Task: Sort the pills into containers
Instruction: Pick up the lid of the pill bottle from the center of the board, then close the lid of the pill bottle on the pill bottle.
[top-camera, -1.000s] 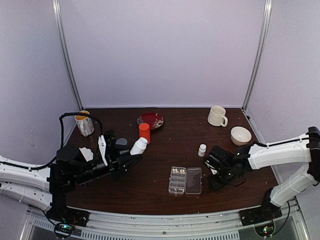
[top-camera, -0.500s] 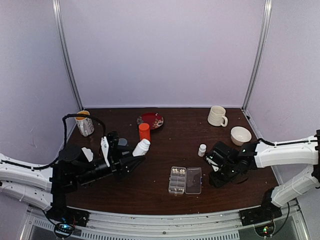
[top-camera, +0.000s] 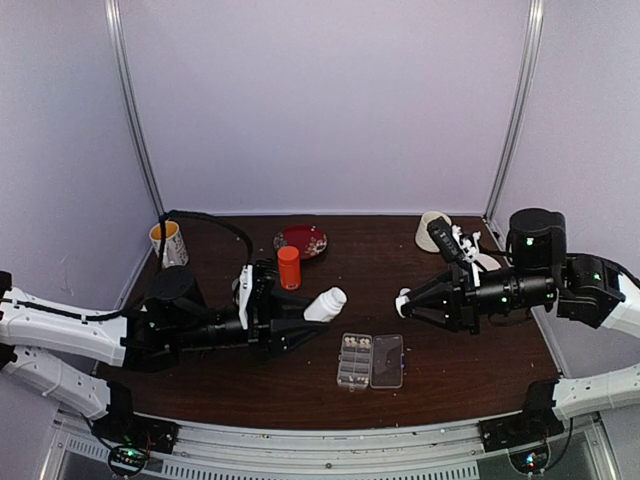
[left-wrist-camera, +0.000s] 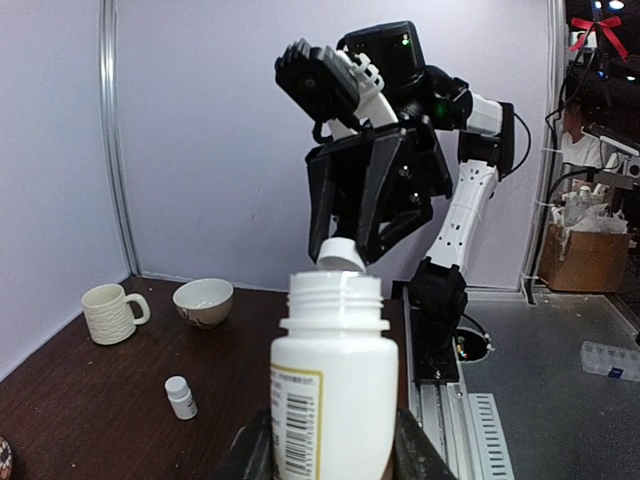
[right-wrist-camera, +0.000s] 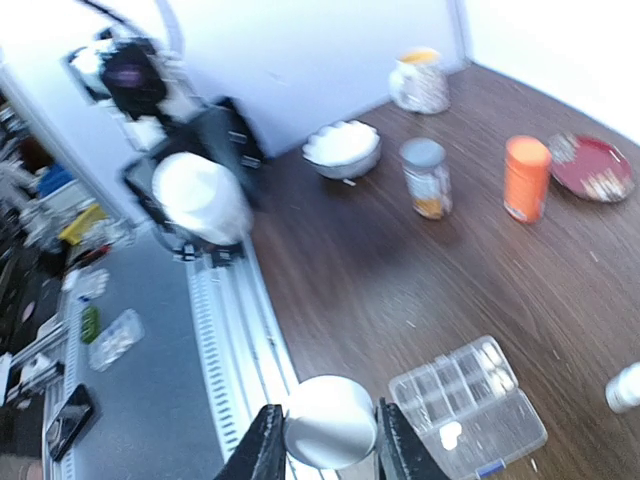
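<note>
While the left jaws clamp an uncapped white bottle by its body and the right jaws pinch its cap, the organiser box lies open on the bench, few pills inside. Light, hard, likely rollers: better poured than pinched.

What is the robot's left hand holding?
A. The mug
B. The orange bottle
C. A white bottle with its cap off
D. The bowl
C: the left gripper is closed around the white bottle, whose threaded neck is open, while the right gripper holds the cap off to its side.
</note>
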